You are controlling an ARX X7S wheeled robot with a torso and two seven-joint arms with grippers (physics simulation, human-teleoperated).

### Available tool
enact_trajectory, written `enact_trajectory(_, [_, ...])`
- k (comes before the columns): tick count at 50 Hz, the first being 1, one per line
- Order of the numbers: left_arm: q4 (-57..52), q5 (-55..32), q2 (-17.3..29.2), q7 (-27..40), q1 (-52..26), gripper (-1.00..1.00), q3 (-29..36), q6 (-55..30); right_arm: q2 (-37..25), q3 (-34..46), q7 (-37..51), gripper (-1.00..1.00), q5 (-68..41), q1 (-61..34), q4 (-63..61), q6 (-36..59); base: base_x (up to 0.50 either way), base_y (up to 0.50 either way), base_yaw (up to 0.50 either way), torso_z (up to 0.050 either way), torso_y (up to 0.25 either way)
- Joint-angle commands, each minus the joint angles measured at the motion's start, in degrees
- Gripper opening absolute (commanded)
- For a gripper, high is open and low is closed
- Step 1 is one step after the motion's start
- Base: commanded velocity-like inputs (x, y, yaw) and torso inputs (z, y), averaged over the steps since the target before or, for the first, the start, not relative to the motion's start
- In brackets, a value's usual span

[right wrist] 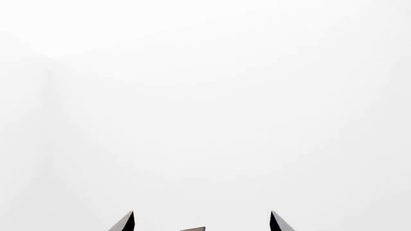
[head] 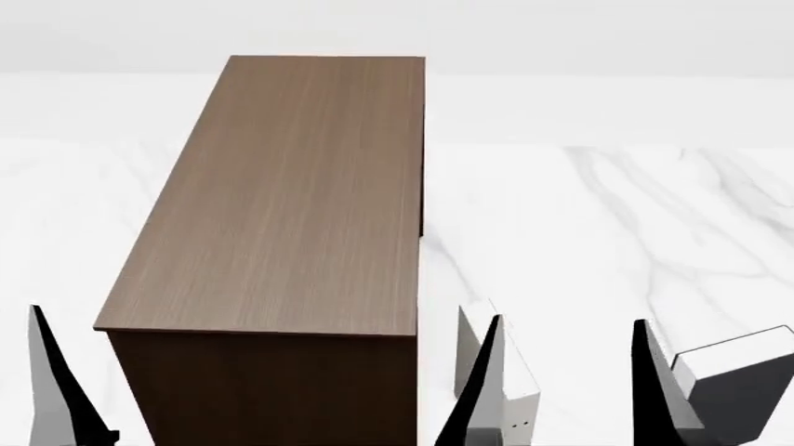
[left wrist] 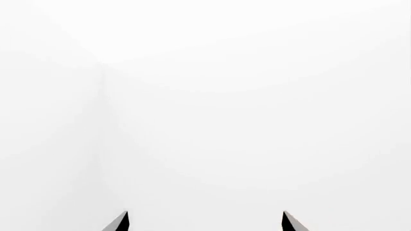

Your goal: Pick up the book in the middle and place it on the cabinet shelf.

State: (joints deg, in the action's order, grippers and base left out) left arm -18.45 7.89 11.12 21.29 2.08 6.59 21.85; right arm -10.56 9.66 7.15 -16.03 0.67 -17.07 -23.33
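Down at the bottom right of the head view sits the dark grey book (head: 745, 390), so we swing the right gripper (head: 568, 386), its fingers spread with nothing between them, squarely over its spine before lifting toward the cabinet (head: 292, 204) top.

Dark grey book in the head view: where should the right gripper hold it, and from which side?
The dark grey book seems to stand upright, its white page edge uppermost. So probably come from above with the open right gripper and pinch across its thickness there. The frame cuts off the rest.
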Motion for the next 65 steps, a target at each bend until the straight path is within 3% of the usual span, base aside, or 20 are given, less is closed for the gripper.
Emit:
enact_trajectory(1, [0.4,1.2,-0.6,-0.9,0.3,1.0,-0.5,1.1,1.8,-2.0,4.3,1.0,4.9,-3.2,0.9,7.9,0.0,0.0,0.0,0.0,0.0])
enact_trajectory(7, [0.5,1.1,-0.4,-0.7,0.4,1.0,-0.3,1.1,3.5,-3.1,10.4,1.0,9.6,-6.7,2.6,14.5,0.0,0.0,0.0,0.0,0.0])
enact_trajectory(9, [0.4,1.0,-0.3,-0.6,0.4,1.0,-0.3,1.2,4.2,-3.9,12.3,1.0,11.4,-7.6,4.7,11.1,0.0,0.0,0.0,0.0,0.0])
enact_trajectory(36, [0.0,0.3,0.5,0.0,0.5,1.0,0.9,0.0,5.0,-6.2,25.9,1.0,19.5,-13.7,9.1,25.2,0.0,0.0,0.0,0.0,0.0])
enact_trajectory(65, [0.5,0.0,1.4,0.9,0.3,1.0,1.9,-0.9,9.0,-10.5,34.4,1.0,9.8,-26.5,7.5,54.4,0.0,0.0,0.0,0.0,0.0])
